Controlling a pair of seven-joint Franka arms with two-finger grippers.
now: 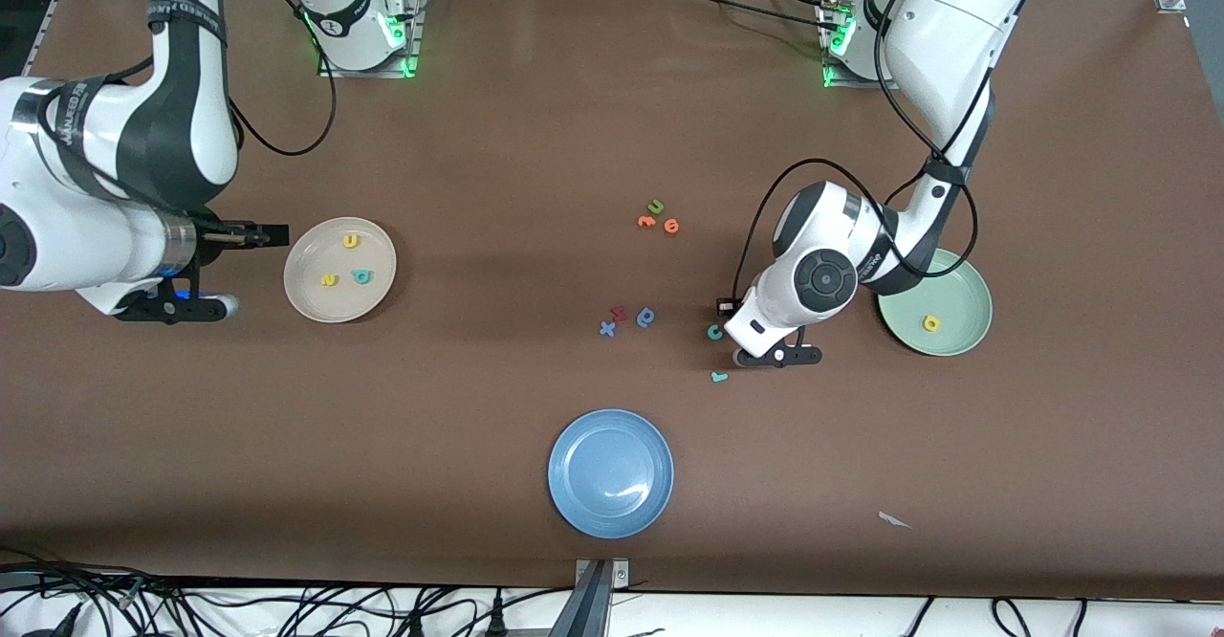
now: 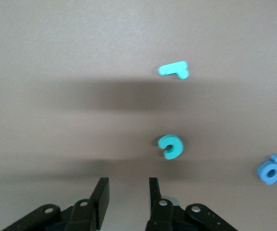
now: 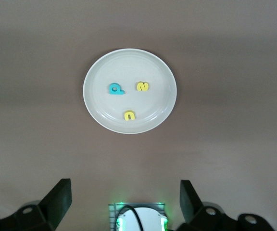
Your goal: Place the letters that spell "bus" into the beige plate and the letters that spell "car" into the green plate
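Teal c [image 2: 169, 147] opens toward fingers [image 2: 100, 195].

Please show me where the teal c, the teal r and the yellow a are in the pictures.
teal c [image 2: 169, 147]: left wrist view, on its curved body.
teal r [image 2: 173, 70]: left wrist view, on its long stem.
yellow a [image 1: 930, 323]: front view, on the letter's middle, inside the green plate [image 1: 966, 285].

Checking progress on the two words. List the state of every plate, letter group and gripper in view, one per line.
beige plate: holds the yellow u, yellow s and teal b.
green plate: holds only the yellow a.
teal c: on the table, not gripped.
teal r: on the table.
blue plate: nothing in it.
left gripper: low beside the teal c, fingers partly apart, empty.
right gripper: open, empty, beside the beige plate.
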